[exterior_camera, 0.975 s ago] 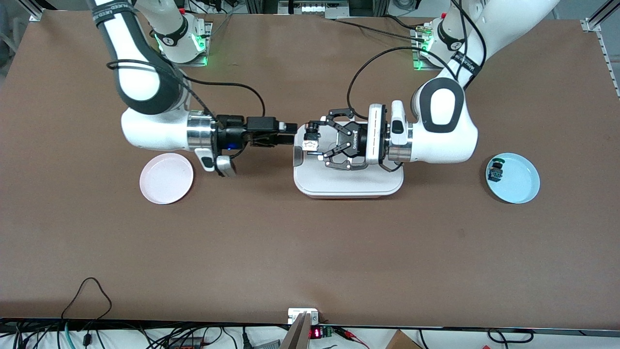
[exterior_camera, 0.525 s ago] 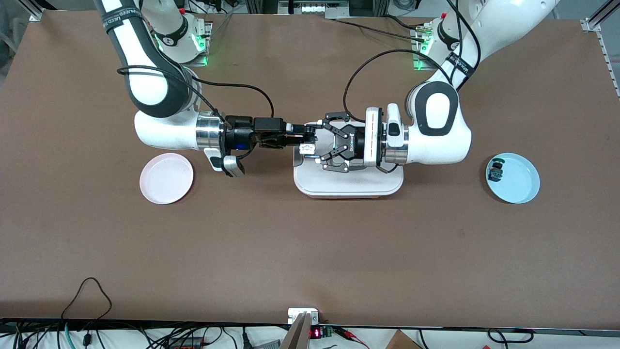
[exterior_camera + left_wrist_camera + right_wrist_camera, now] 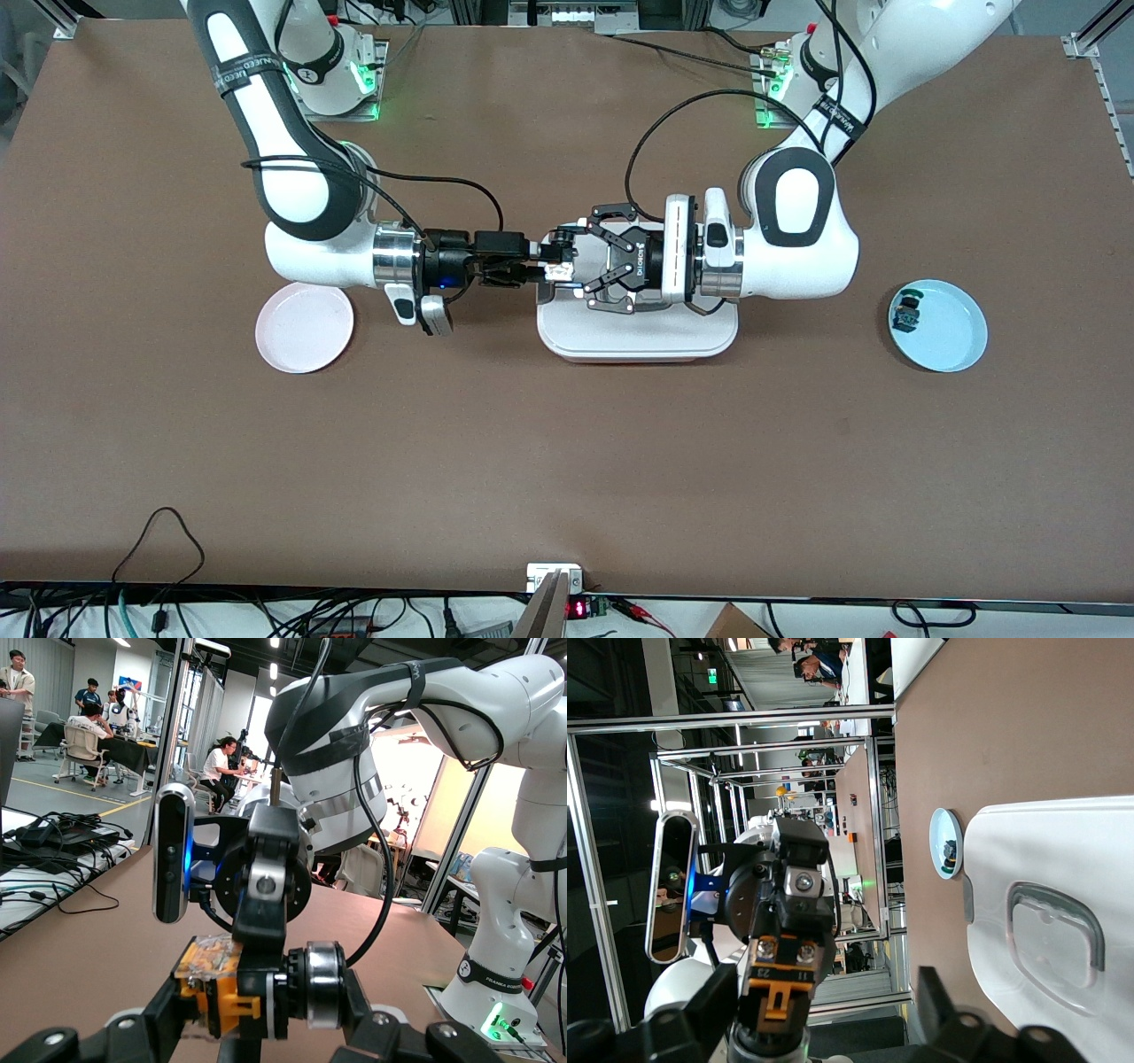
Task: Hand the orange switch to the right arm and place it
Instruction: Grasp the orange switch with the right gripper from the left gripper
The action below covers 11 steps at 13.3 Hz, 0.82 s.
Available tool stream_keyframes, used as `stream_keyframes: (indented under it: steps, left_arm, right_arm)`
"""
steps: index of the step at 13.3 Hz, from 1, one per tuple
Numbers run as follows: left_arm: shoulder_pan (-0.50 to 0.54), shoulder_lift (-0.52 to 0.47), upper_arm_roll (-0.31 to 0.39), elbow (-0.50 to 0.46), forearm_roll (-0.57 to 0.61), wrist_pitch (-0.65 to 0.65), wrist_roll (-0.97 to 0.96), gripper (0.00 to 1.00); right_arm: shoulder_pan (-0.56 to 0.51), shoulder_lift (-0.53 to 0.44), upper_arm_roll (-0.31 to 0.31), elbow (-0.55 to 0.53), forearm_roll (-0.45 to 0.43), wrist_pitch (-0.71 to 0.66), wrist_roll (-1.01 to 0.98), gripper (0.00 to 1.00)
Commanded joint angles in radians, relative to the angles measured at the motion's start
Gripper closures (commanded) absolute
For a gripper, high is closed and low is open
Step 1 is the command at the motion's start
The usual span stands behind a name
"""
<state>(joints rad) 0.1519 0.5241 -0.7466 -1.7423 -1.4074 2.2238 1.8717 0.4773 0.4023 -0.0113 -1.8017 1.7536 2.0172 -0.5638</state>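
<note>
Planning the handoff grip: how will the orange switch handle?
Probably rigid: the orange switch looks like hard plastic with a shiny ring. Likely light, being tiny in the left gripper over the tray edge. Its round body may twist or slip if the right gripper pinches off-centre.

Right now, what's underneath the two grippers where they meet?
The white tray lies under the right gripper; the left gripper, which holds the orange switch, meets it at the tray's edge. The tray's surface beneath them is hidden.

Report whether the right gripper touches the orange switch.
Cannot tell. Right wrist view: right gripper brackets the orange switch; one finger clear, the other's edge overlaps.
</note>
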Motion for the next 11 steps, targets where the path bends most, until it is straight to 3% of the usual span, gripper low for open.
stream_keyframes:
  steps: [1, 4, 6, 9, 11]
  left_arm:
    - [0.0, 0.004, -0.007, 0.004, -0.039, 0.004, 0.033, 0.98]
    - [0.0, 0.004, -0.007, 0.004, -0.039, 0.004, 0.033, 0.98]
    - [0.0, 0.004, -0.008, 0.004, -0.039, 0.001, 0.027, 0.97]
    - [-0.002, 0.004, -0.007, 0.004, -0.039, 0.0, 0.024, 0.97]
    - [0.002, 0.004, -0.007, 0.004, -0.039, -0.004, 0.024, 0.97]
  right_arm:
    - [0.006, -0.013, 0.001, -0.011, 0.021, 0.006, 0.004, 0.22]
    - [0.007, -0.013, 0.001, -0.011, 0.037, 0.005, 0.007, 0.29]
    - [0.01, -0.013, 0.001, -0.011, 0.043, 0.006, 0.016, 0.52]
    - [0.007, -0.014, 0.001, 0.001, 0.043, -0.003, 0.076, 0.96]
    - [0.006, -0.014, -0.001, 0.005, 0.044, -0.003, 0.082, 1.0]
